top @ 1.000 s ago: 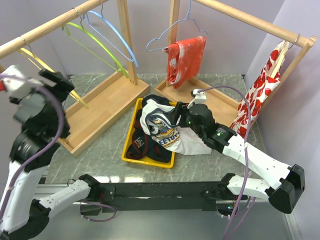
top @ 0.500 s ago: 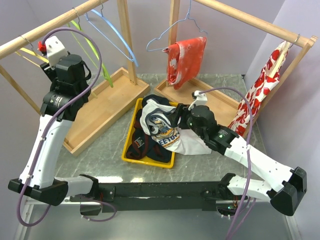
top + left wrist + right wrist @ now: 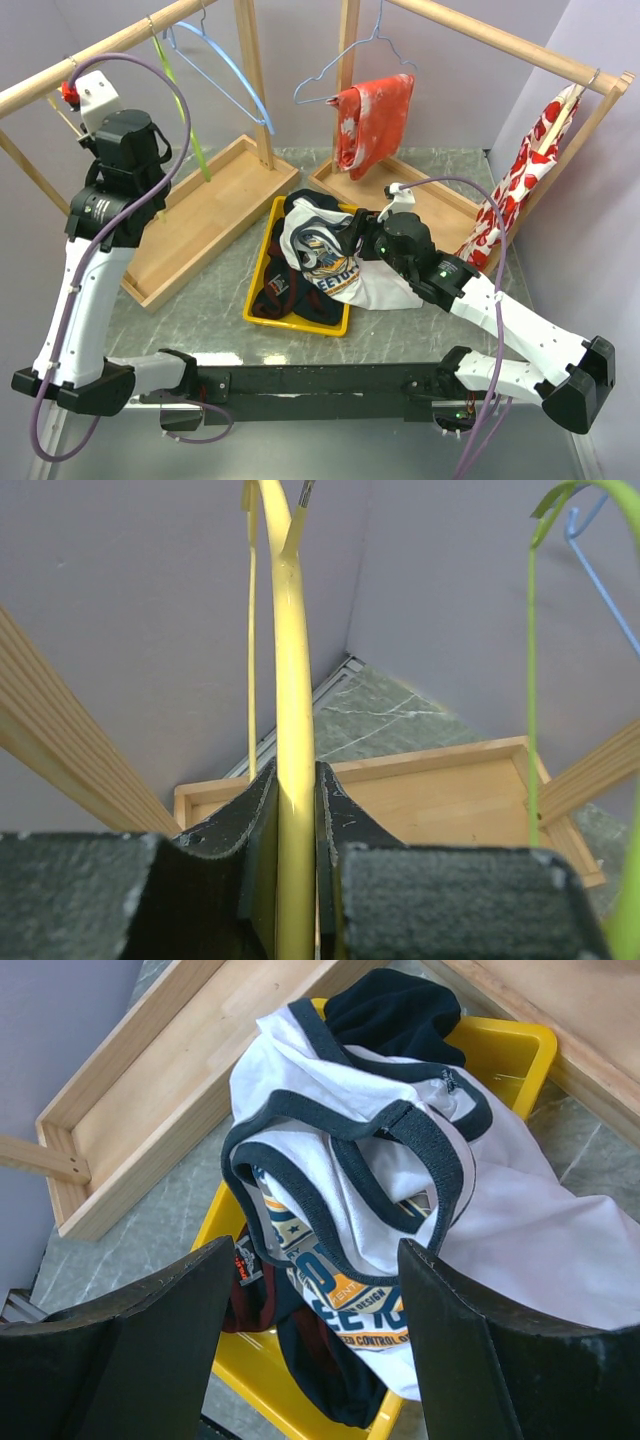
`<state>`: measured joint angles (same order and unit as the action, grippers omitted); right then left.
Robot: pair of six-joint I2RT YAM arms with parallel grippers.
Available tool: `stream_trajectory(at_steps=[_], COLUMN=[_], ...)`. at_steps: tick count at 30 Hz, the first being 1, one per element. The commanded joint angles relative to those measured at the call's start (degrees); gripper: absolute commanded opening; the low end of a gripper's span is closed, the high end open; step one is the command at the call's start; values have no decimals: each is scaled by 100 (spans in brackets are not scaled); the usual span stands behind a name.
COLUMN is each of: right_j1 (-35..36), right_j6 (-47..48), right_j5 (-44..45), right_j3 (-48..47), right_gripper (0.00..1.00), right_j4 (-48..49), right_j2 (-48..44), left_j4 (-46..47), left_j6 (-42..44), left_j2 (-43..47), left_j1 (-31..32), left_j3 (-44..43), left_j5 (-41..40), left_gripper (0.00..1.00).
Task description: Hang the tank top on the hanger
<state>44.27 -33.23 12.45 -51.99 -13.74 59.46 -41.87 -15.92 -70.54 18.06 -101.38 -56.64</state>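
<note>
The yellow hanger (image 3: 293, 680) hangs from the wooden rail at the far left, a thin sliver of it (image 3: 63, 117) showing in the top view. My left gripper (image 3: 297, 810) is raised to it and shut on its arm, both pads pressed against the yellow plastic. The tank top (image 3: 325, 260), white with navy trim and a printed graphic, lies crumpled over the yellow bin (image 3: 262, 270). My right gripper (image 3: 318, 1290) hovers open just above the tank top (image 3: 380, 1160), with nothing between its fingers.
A dark clothes pile (image 3: 285, 295) fills the bin under the tank top. A lime-green hanger (image 3: 185, 110) and a light-blue hanger (image 3: 225, 60) share the left rail. Red floral garments hang at the back (image 3: 375, 115) and the right (image 3: 525, 170). Wooden rack trays (image 3: 200, 215) flank the bin.
My left arm moved sideways and slightly down at the left rail and its jaws closed on the yellow hanger. The lime-green hanger swung. The right arm stayed put.
</note>
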Motion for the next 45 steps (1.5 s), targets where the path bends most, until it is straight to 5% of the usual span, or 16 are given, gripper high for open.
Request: stream_trajectory(at_steps=[1,13,34,45], right_j1=[47,55,81,82], right_j6=[-16,27,19,168], right_j5=[-14,21,91,653], right_j3=[13,-75,171,338], right_gripper=[74,74,74,75], right_j4=[91,126,152,3], right_j2=[-75,101,13,-128], left_j4=[82,21,346,1058], left_j6=[2,-419,-1668,-1634], left_j2=[330,1059,3441,4425], left_j1=[-5,-5,-5,-5], left_j3=[-391,-207,3220,5154], left_j5=[373,1840,4090,6312], left_gripper=[1,1,1,1])
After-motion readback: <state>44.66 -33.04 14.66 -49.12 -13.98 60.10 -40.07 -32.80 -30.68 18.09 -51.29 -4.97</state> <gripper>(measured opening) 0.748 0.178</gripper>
